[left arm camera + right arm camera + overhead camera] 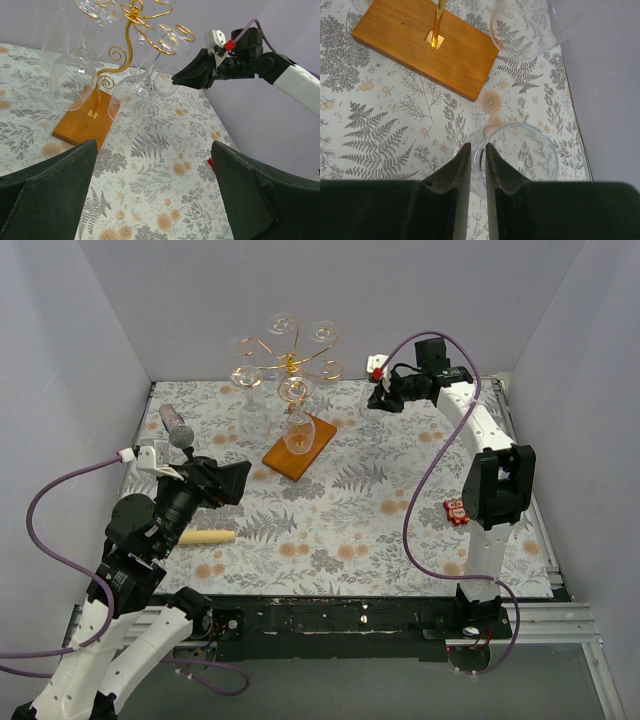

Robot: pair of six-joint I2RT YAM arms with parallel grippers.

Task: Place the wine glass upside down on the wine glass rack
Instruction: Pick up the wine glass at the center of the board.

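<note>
lilac walls box in a table [350,540] dressed in a fern-and-flower print cloth. toward the near left corner the left hand [232,480] hangs with its fingers spread wide apart and nothing between them. it has no part in this step and is best kept there.

farther in, at the middle of the far half, stands the tall copper-gold wire rack [290,362], with curled arms and a flat orange-brown wooden base. several clear stemmed glasses [297,432] hang bowl-down from it.

beyond that, by the far edge between rack and far right corner, the right hand [477,147] has its fingers drawn nearly together on the clear wine glass [530,150]. it seems to pinch the bowl wall at the rim, though the exact part is hard to tell.

the step in hand looks like securing this grasp. thin glass is slick, so i would squeeze gently but surely, lift straight up, and only then roll the wrist to turn it over. a curl on the rack's right side looks free. come in from that side, clear of the hanging glasses.
</note>
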